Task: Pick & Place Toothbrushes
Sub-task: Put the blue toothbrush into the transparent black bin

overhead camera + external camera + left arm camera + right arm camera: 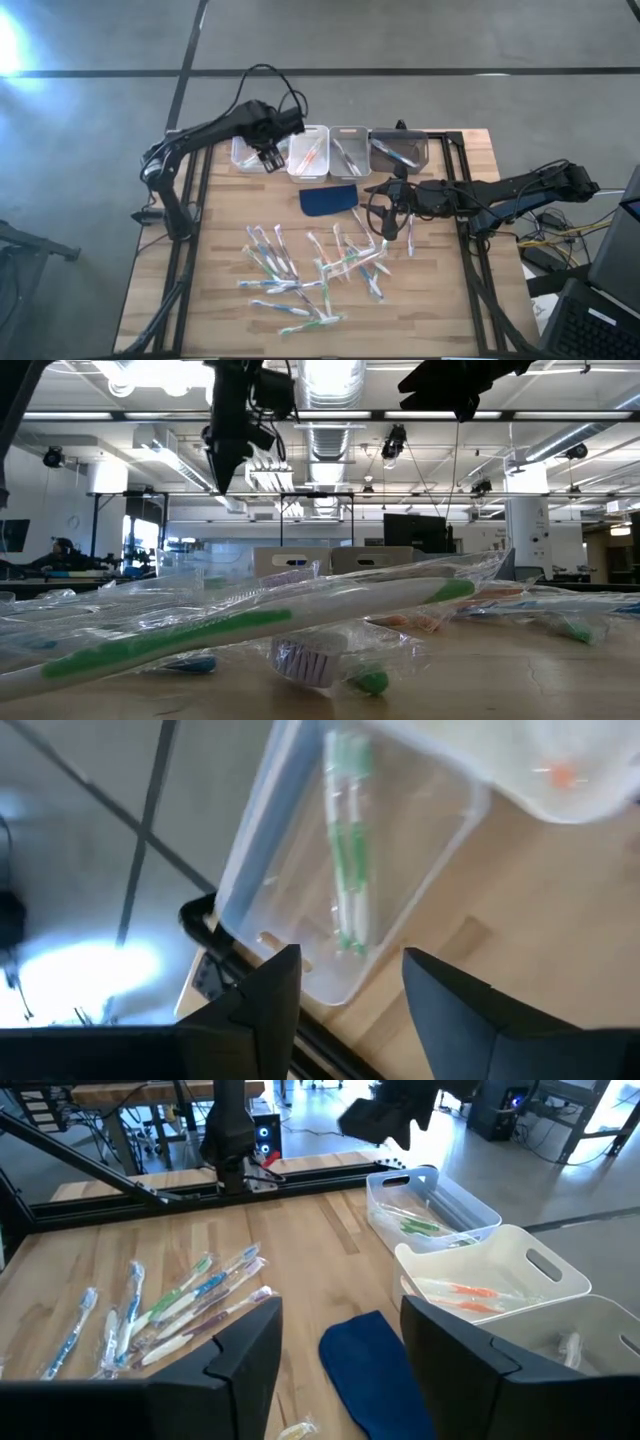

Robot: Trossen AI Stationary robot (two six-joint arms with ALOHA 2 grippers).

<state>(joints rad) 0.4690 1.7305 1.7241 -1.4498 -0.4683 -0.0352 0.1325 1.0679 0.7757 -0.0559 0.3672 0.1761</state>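
Green-striped toothbrushes point(346, 850) lie in the end bin point(250, 152), directly under the left tool point(271, 156), whose fingers stand spread and hold nothing. More toothbrushes point(300, 270) lie scattered on the wooden bench point(450, 300), apart from that bin. Beside the blue pad point(329, 198), the right tool point(385, 207) hangs spread and empty, the scattered brushes just in front of it.

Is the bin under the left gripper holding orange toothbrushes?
No, in the left wrist view the clear bin beyond the left gripper holds only green toothbrushes.
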